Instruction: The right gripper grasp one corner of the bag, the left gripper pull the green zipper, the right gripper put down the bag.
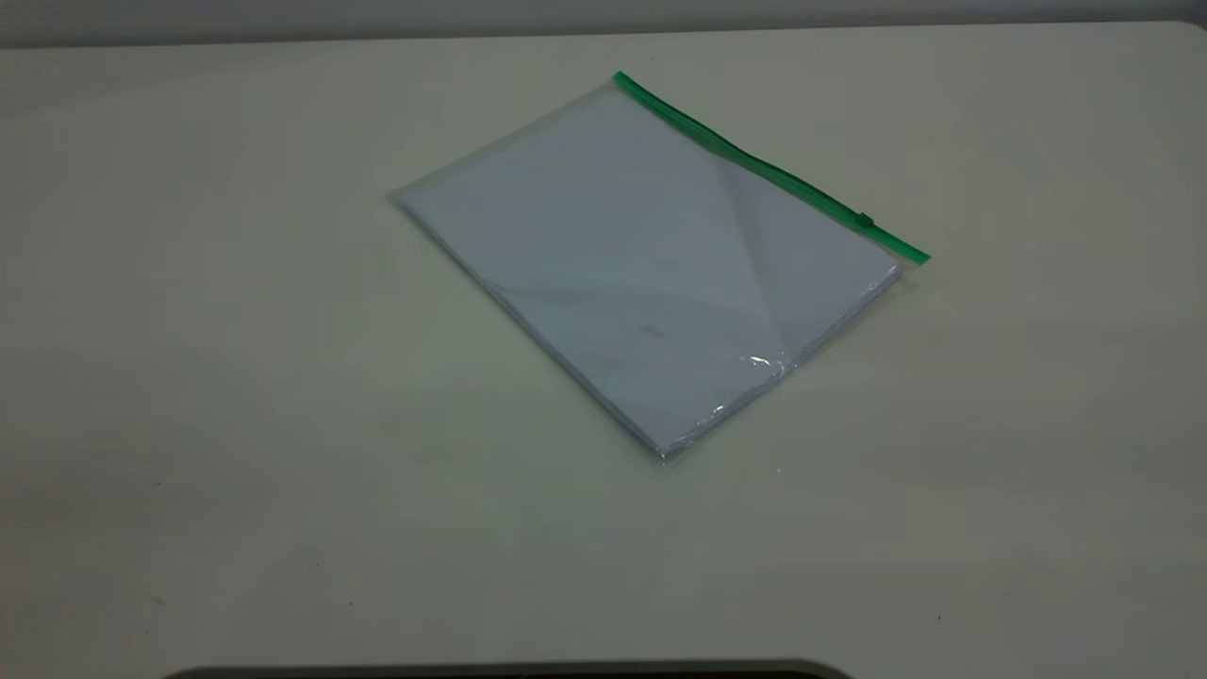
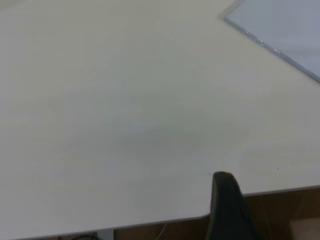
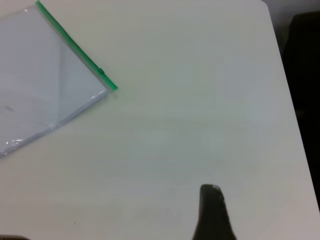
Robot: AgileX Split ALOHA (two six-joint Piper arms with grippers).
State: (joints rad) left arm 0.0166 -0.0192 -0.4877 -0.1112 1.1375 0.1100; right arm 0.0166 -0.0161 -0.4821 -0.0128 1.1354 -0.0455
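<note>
The bag (image 1: pixel 651 264) lies flat on the white table, a clear pouch with pale sheets inside. The green zipper (image 1: pixel 768 170) runs along its far right edge, with the slider tab (image 1: pixel 864 221) close to the nearer green-capped corner (image 1: pixel 919 255). Neither gripper shows in the exterior view. In the right wrist view, the dark tip of my right gripper (image 3: pixel 211 210) hangs over bare table, well away from the bag (image 3: pixel 45 85), its zipper (image 3: pixel 75 47) and that corner (image 3: pixel 114 87). In the left wrist view, my left gripper (image 2: pixel 225 200) is at the table's edge, far from a plain corner of the bag (image 2: pixel 280 25).
The table's edge (image 2: pixel 150 222) runs just under the left gripper, with brown floor beyond. In the right wrist view the table's side edge (image 3: pixel 292 100) borders a dark area (image 3: pixel 305 50). A dark rim (image 1: pixel 509 671) sits at the table's front edge.
</note>
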